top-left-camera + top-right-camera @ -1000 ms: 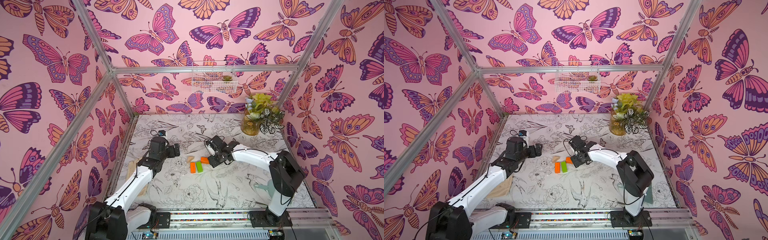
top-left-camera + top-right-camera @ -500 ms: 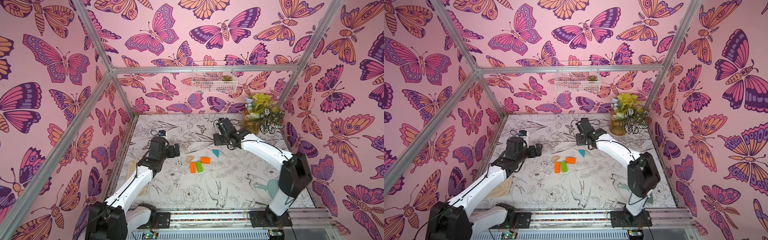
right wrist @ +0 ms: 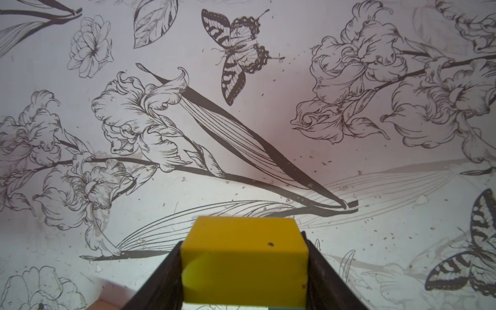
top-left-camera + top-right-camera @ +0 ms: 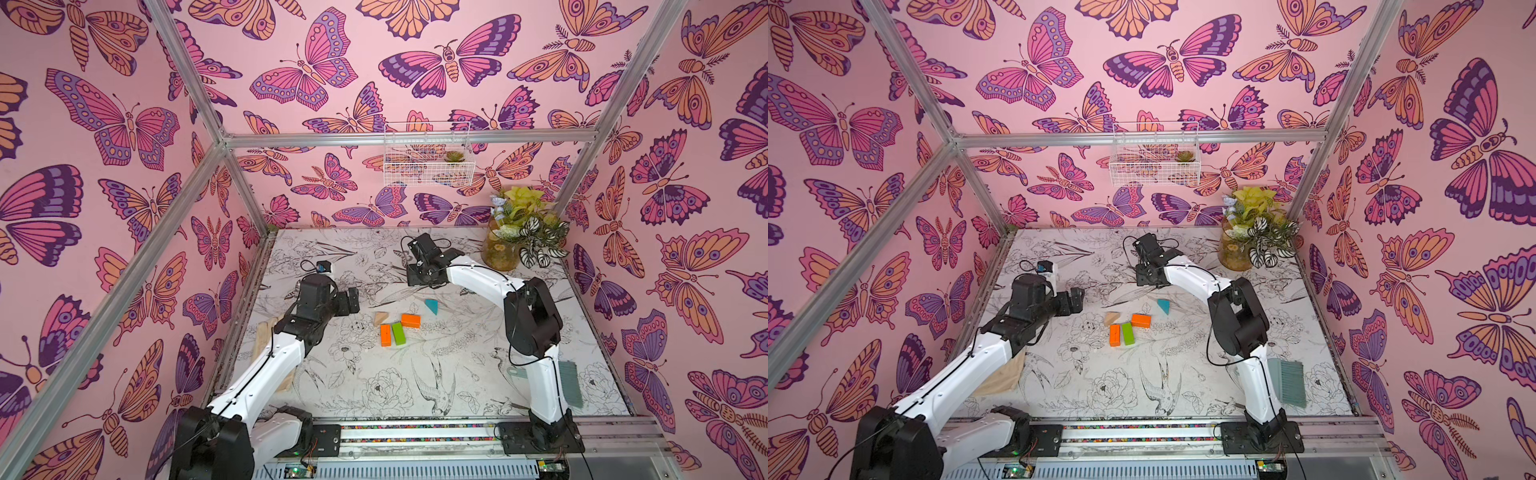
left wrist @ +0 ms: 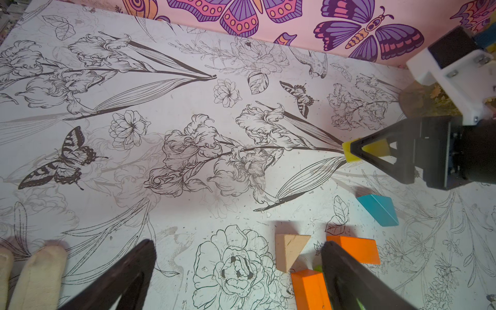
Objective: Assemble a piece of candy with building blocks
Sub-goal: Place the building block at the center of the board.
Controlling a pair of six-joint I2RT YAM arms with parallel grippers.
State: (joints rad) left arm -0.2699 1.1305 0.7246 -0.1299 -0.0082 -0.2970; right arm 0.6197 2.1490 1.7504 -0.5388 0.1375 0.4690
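Five building blocks lie mid-table in both top views: a tan wedge (image 4: 380, 318), an orange brick (image 4: 410, 320), a second orange brick (image 4: 385, 335) side by side with a green brick (image 4: 399, 333), and a teal wedge (image 4: 431, 306) a little apart. They form no piece of candy. My right gripper (image 4: 413, 276) hovers behind them, shut on the yellow brick (image 3: 244, 257), which also shows in the left wrist view (image 5: 349, 153). My left gripper (image 4: 353, 300) stands open and empty, left of the cluster. Its fingers (image 5: 346, 276) are above and left of the tan wedge (image 5: 288, 249).
A glass vase with plants (image 4: 500, 249) stands at the back right corner. A wire basket (image 4: 428, 156) hangs on the back wall. A teal brush (image 4: 567, 384) lies at the front right. Tan material (image 4: 1000, 378) lies by the left wall under my left arm.
My right gripper has left the block cluster, risen and gone toward the back of the table, uncovering the teal wedge. The left arm has stayed still.
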